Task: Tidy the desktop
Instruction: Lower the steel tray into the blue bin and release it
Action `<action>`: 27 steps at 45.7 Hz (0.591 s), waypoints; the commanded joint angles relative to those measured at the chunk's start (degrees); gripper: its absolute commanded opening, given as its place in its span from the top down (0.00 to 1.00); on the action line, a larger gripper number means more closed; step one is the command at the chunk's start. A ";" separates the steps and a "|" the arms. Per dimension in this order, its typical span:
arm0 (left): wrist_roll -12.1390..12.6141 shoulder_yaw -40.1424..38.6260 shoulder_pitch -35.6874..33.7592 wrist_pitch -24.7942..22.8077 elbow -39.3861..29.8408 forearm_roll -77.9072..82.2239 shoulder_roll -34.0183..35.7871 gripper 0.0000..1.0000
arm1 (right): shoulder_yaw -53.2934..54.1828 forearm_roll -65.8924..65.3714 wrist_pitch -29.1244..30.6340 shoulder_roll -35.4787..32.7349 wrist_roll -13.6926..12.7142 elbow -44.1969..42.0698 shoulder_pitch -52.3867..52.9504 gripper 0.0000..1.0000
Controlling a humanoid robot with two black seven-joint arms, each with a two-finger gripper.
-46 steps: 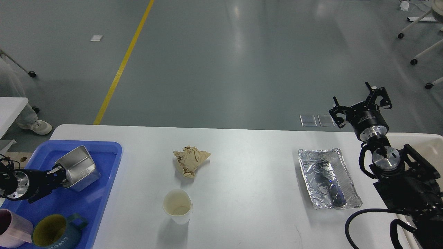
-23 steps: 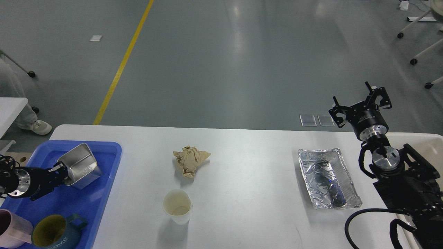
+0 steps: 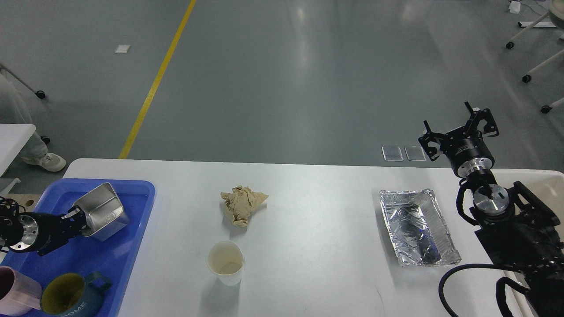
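Note:
The white desktop (image 3: 317,273) holds a crumpled brown paper ball (image 3: 242,204), a white paper cup (image 3: 225,263) standing upright in front of it, and an empty foil tray (image 3: 418,226) at the right. My left gripper (image 3: 77,219) is shut on the rim of a square metal box (image 3: 102,211) and holds it tilted over the blue tray (image 3: 147,198) at the left. My right gripper (image 3: 458,128) is open and empty, raised over the table's far right edge, beyond the foil tray.
In the blue tray's near end stand a green mug (image 3: 70,296) and a pink cup (image 3: 15,293). A cream bin (image 3: 551,182) sits at the right edge, partly behind my right arm. Beyond the table is grey floor with a yellow line.
My left gripper has shifted the metal box slightly right and up over the blue tray. My right gripper has barely moved.

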 commanded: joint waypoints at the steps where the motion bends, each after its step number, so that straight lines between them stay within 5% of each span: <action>1: -0.07 0.28 0.00 0.68 -0.02 0.17 0.01 0.38 | -0.06 0.02 0.00 0.20 0.00 -0.08 -0.06 0.00; 9: 0.11 0.72 0.18 -2.56 -0.46 0.53 0.63 0.99 | -0.05 0.01 0.00 0.29 0.00 -0.08 0.02 0.00; 23: 0.37 0.80 -0.17 -3.80 -0.37 0.97 0.63 1.00 | 0.03 0.02 0.00 0.20 0.00 0.00 0.11 0.00; 27: 1.07 0.72 -0.35 -3.36 0.16 0.97 0.72 0.77 | 0.03 0.02 -0.09 0.12 0.00 0.00 0.11 0.00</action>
